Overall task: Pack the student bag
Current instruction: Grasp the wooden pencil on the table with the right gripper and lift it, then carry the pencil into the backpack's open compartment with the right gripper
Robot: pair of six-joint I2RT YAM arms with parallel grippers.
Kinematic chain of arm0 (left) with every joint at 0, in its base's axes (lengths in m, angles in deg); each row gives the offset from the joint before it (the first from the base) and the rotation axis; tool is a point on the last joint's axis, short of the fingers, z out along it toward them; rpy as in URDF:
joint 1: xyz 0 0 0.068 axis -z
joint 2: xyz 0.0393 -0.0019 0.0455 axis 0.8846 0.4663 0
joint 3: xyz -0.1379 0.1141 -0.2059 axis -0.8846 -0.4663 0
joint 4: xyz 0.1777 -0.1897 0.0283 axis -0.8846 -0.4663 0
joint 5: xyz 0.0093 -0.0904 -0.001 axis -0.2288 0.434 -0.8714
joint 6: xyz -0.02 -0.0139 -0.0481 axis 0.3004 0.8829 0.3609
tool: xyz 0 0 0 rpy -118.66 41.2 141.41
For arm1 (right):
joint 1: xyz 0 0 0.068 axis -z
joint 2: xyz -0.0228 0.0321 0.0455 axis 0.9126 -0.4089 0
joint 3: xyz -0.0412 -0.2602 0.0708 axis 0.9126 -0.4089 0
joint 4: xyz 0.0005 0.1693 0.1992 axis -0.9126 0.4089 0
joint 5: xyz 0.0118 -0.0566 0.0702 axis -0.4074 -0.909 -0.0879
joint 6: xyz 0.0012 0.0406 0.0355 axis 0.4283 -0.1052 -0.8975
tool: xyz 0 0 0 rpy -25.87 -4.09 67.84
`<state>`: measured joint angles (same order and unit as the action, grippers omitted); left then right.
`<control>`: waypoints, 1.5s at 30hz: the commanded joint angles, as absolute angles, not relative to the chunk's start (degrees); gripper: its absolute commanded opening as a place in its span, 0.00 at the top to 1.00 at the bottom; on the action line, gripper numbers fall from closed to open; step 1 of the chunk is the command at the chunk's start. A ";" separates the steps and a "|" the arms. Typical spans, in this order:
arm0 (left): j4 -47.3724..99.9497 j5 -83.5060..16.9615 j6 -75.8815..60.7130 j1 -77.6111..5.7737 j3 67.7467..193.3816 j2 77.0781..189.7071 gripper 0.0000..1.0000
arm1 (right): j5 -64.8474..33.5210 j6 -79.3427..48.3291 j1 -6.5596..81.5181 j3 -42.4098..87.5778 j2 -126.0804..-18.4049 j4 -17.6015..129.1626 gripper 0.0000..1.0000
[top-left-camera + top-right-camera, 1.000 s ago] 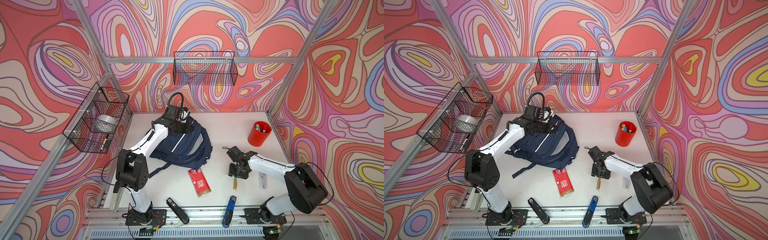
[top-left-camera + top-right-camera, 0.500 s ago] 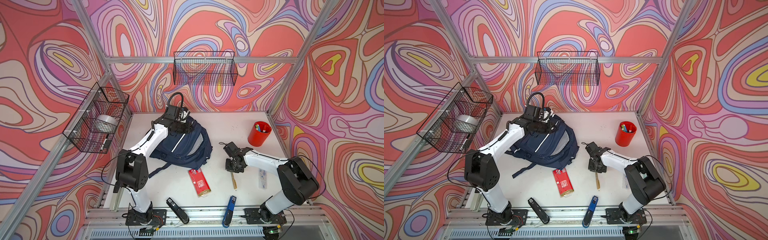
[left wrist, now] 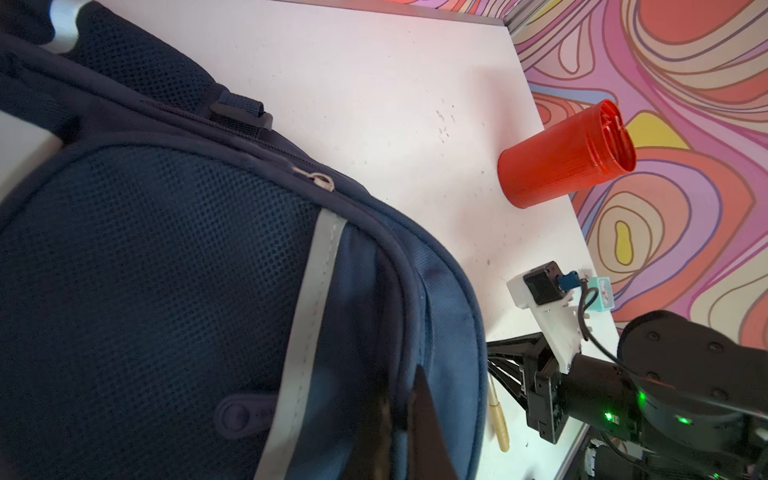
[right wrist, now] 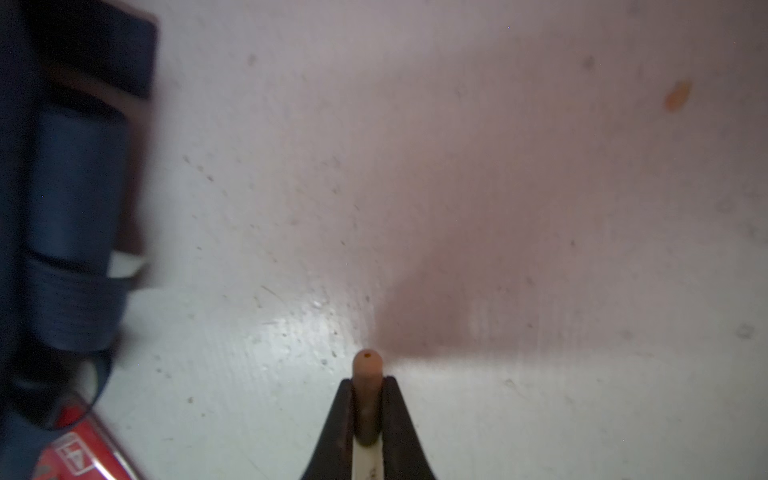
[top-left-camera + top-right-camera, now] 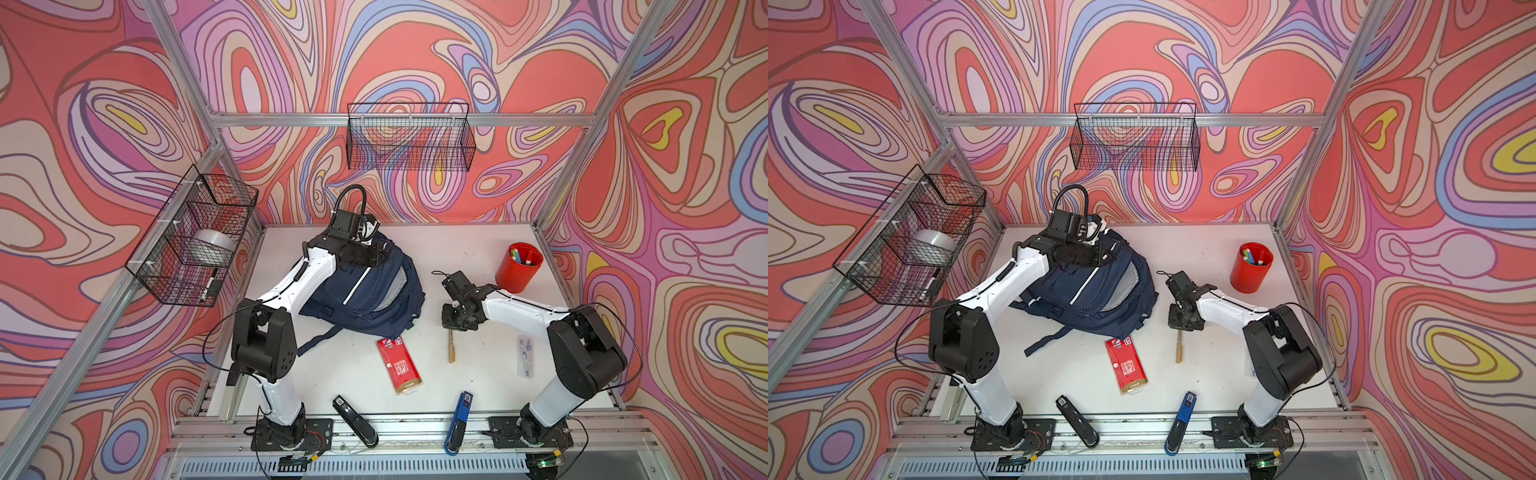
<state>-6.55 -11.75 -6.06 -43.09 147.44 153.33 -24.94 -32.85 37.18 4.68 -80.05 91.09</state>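
Since our right jaws pinch the pen (image 4: 367, 362) by its rear end, its length pointing at the desk's (image 5: 478, 245) front edge, the bag (image 5: 365, 303) lies to their left, opening toward them, left jaws pressed together on its top seam.

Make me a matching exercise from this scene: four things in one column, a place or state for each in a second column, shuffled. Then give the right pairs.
Things
1. backpack
2. cup
3. pen
4. packet

Places or states
A. pinched between the fingers of the right gripper
B. upright near the far right corner of the table, markers inside
C. lying flat on the table beside the backpack
D. navy, with a white stripe

Pairs: 1-D, 2-B, 3-A, 4-C
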 commanded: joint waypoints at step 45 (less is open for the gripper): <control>6.49 2.64 11.39 -46.42 156.37 154.51 1.00 | -12.42 -61.30 30.04 33.62 -107.63 45.67 0.89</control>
<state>-2.31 -5.37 7.56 -46.94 152.65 155.02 -12.63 -61.20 31.93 30.52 -106.98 47.99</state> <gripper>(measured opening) 0.048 0.118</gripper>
